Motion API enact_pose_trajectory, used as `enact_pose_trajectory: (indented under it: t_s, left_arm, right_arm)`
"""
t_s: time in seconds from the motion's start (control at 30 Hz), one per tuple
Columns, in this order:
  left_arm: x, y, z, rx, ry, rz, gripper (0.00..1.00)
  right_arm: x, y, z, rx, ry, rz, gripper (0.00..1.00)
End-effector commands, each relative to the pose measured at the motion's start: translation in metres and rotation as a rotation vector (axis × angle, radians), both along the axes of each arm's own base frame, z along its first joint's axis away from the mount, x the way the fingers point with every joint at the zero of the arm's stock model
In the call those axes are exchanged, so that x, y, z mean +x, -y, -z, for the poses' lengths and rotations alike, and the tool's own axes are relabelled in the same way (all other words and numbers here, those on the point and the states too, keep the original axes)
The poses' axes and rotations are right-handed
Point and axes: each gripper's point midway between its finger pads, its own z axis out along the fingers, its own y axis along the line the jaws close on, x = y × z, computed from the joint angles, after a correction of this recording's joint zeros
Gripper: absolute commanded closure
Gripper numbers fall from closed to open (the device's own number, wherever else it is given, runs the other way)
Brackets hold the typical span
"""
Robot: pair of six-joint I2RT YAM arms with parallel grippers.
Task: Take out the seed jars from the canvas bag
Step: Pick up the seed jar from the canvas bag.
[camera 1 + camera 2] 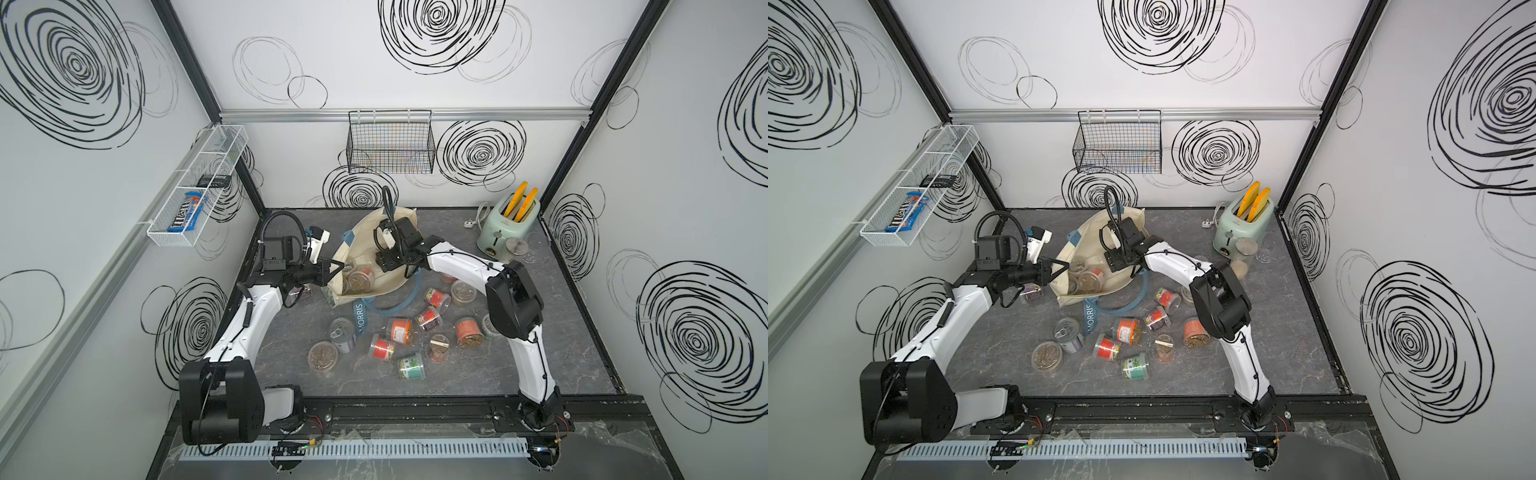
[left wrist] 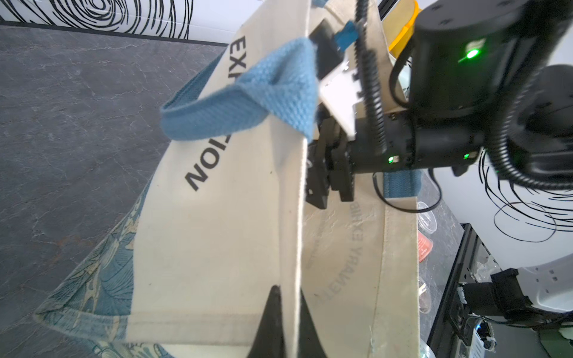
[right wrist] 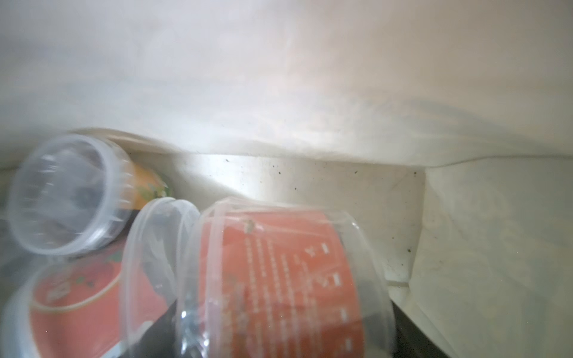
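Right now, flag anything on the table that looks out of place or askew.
A pull-tab tin can, not a jar, sits among the scattered seed jars, several tipped on their sides. Yellow pieces stick out of the toaster, and its plug lies loose on the table.

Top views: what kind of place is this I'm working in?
Probably a robot test cell mocked up as a kitchen: scribble-printed panel walls, a toaster on the stone-look tabletop, and a hanging wire basket.

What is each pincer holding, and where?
Left pincer pinches the canvas bag by its top rim. Right pincer reaches inside; its grip cannot be told.
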Motion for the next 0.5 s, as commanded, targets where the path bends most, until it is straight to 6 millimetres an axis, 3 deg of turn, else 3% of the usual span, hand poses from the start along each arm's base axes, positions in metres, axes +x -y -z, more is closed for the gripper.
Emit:
enact_pose_trajectory:
  t_s: [0.0, 0.27, 0.47]
  left_arm:
    - [0.003, 0.001, -0.013, -0.017, 0.029, 0.019, 1.00]
    - [0.007, -0.005, -0.018, -0.014, 0.038, -0.006, 1.00]
    - [0.017, -0.018, -0.018, -0.014, 0.026, -0.074, 1.00]
  right_arm:
    - [-0.003, -0.004, -0.053, 0.158, 0.016, 0.000, 0.26]
    - [-0.030, -0.002, -0.110, 0.375, -0.053, -0.083, 0.26]
    - [-0.061, 0.015, -0.144, 0.457, -0.107, -0.104, 0.26]
